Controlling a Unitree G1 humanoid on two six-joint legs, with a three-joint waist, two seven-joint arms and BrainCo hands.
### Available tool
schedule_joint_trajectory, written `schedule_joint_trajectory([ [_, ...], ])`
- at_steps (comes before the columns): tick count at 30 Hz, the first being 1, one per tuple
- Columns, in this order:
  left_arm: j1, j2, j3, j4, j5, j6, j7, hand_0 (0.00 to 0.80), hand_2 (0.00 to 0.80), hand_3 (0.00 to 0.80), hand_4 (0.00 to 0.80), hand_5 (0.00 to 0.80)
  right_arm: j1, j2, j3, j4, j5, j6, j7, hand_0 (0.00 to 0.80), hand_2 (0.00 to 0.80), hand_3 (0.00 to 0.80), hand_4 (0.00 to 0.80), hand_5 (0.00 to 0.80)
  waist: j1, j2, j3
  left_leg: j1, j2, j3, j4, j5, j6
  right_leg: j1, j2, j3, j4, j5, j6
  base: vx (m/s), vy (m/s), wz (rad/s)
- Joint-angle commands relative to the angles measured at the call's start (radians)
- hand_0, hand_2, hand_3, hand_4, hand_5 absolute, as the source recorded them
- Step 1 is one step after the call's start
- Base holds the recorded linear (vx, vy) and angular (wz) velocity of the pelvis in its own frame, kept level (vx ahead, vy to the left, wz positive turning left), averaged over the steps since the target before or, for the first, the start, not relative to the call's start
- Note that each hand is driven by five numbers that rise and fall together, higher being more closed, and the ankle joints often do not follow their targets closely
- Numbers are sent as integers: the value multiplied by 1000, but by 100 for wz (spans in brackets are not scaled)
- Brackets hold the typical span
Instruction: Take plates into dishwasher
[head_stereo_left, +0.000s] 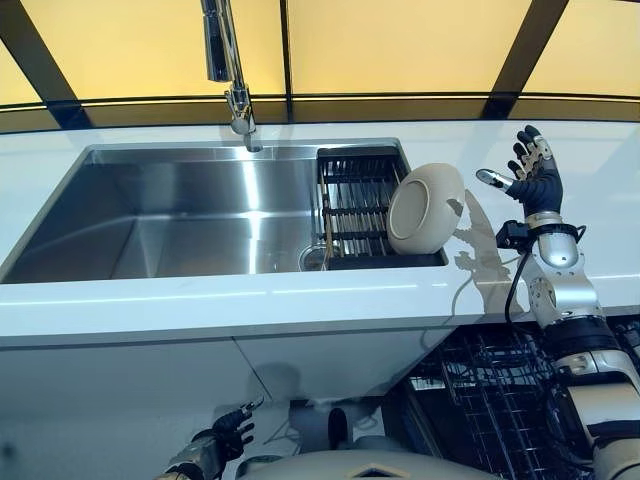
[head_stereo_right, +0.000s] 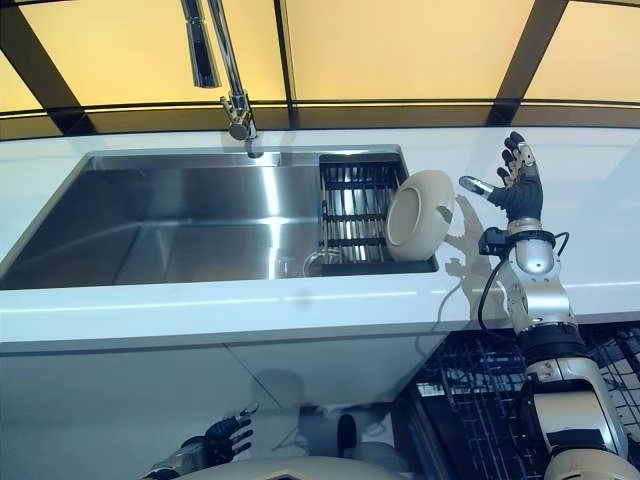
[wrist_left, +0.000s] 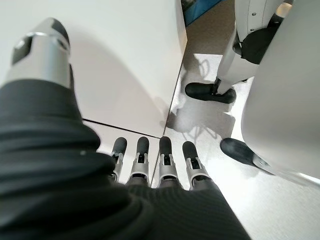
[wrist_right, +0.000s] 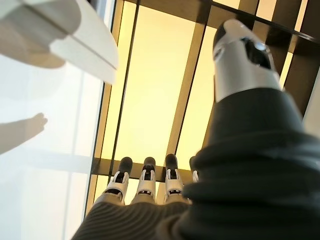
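R hand (head_stereo_left: 537, 180) raised, fingers spread, empty, near beige plate (head_stereo_left: 425, 208) | plate upright in sink rack (head_stereo_left: 355, 205), sink's (head_stereo_left: 190, 215) right end | L hand (head_stereo_left: 225, 440) low, fingers relaxed, empty

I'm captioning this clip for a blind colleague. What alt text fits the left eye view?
The robot's right hand is raised open over the white counter, just right of a beige plate leaning on edge in a dark rack at the right end of a steel sink. The left hand hangs low, and the dishwasher rack shows below.
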Motion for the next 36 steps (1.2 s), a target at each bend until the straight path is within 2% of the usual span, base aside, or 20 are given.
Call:
schedule_joint_trajectory([
  [1, -29, 38, -36, 24, 4, -3, 5, 0, 0, 0, 0, 0, -104, -16, 19, 42, 47, 53, 45, 0, 0, 0, 0, 0, 8, -36, -27, -107, -58, 18, 165, 9, 15, 55, -25, 61, 92, -142, 82, 7, -27, -10],
  [2, -31, 36, -35, 26, 3, -5, 8, 0, 0, 0, 0, 0, -102, -17, 24, 44, 52, 61, 60, 0, 0, 0, 0, 0, 6, -38, -25, -124, -54, 26, 208, 25, 5, 61, -25, 56, 90, -145, 76, 3, -16, -4],
  [3, -37, 33, -34, 29, -6, -9, 13, 0, 0, 0, 0, 0, -95, -19, 33, 38, 57, 93, 79, 0, 0, 0, 0, 0, 5, -45, -16, -177, -49, 32, 335, 87, -19, 80, -29, 44, 81, -144, 63, 14, 0, 5],
  [4, -35, 25, -31, 27, -13, -12, 18, 0, 0, 0, 0, 0, -81, -20, 40, 36, 70, 93, 78, 0, 0, 0, 0, 0, 14, -57, 0, -245, -59, 30, 455, 141, -29, 102, -42, 38, 71, -136, 60, 27, 12, 11],
  [6, -32, 17, -28, 21, -22, -11, 23, 0, 0, 0, 0, 0, -80, -23, 44, 51, 96, 83, 82, 0, 0, 0, 0, 0, 27, -62, 13, -288, -52, 33, 474, 139, -27, 117, -48, 45, 66, -135, 62, 65, 50, -2],
  [7, -33, 17, -25, 21, -20, -11, 22, 0, 0, 0, 0, 0, -91, -27, 43, 71, 112, 79, 86, 0, 0, 0, 0, 0, 33, -63, 15, -283, -33, 43, 424, 127, -25, 126, -51, 52, 60, -139, 65, 109, 98, -26],
  [8, -33, 19, -30, 19, -14, -13, 22, 0, 0, 0, 0, 0, -111, -32, 46, 103, 116, 64, 94, 0, 0, 0, 0, 0, 37, -59, 14, -267, -7, 64, 319, 114, -26, 137, -51, 56, 52, -144, 71, 126, 135, -27],
  [9, -38, 24, -40, 10, -8, -11, 24, 0, 0, 0, 0, 0, -142, -45, 53, 131, 118, 55, 92, 0, 0, 0, 0, 0, 45, -48, 11, -262, 17, 81, 150, 126, -37, 150, -49, 54, 40, -150, 80, 97, 135, -16],
  [10, -42, 27, -42, 4, 9, -9, 20, 0, 0, 0, 0, 0, -160, -54, 50, 144, 112, 52, 93, 0, 0, 0, 0, 0, 48, -51, 15, -272, 25, 91, 156, 131, -41, 150, -57, 55, 41, -151, 81, 68, 151, -20],
  [11, -46, 28, -51, -6, 13, 0, 26, 0, 0, 0, 0, 0, -174, -70, 44, 146, 122, 61, 93, 0, 0, 0, 0, 0, 49, -51, 12, -255, 4, 70, 160, 106, -34, 143, -70, 50, 41, -151, 87, 58, 148, -30],
  [14, -49, 39, -50, -15, -20, 9, 37, 0, 0, 0, 0, 0, -186, -114, 27, 184, 142, 62, 131, 0, 0, 0, 0, 0, 32, -24, -10, -179, 6, 57, 40, 126, -29, 124, -71, 43, 52, -144, 102, 133, 168, -41],
  [15, -47, 46, -46, -13, -25, 11, 38, 0, 0, 0, 0, 0, -184, -123, 21, 194, 145, 61, 142, 0, 0, 0, 0, 0, 31, -21, -15, -168, 5, 55, 25, 128, -29, 124, -72, 38, 49, -141, 106, 154, 116, -20],
  [17, -46, 62, -33, 1, -34, 12, 44, 0, 0, 0, 0, 0, -202, -135, 18, 239, 150, 61, 170, 0, 0, 0, 0, 0, 28, -15, -24, -145, 10, 78, -6, 131, -27, 120, -79, 24, 47, -139, 116, 137, 59, -19],
  [21, -39, 86, -24, 11, -36, 17, 26, 0, 0, 0, 0, 0, -211, -164, 8, 294, 150, 64, 189, 0, 0, 0, 0, 0, 25, -12, -34, -125, 12, 98, -47, 138, -18, 118, -76, 22, 39, -135, 121, 114, 1, -9],
  [29, -30, 80, -42, 9, -12, -5, -9, 0, 0, 0, 0, 0, -246, -179, 14, 335, 170, 102, 208, 0, 0, 0, 0, 0, 37, -17, -29, -124, 17, 112, -54, 133, -12, 118, -83, 16, 26, -130, 127, 57, -16, 6],
  [36, -31, 83, -53, 3, -16, -11, -13, 0, 0, 0, 0, 0, -276, -159, 34, 364, 181, 124, 231, 0, 0, 0, 0, 0, 54, -21, -21, -119, 21, 104, -59, 129, -11, 126, -86, 3, 22, -133, 129, 15, -8, 3],
])
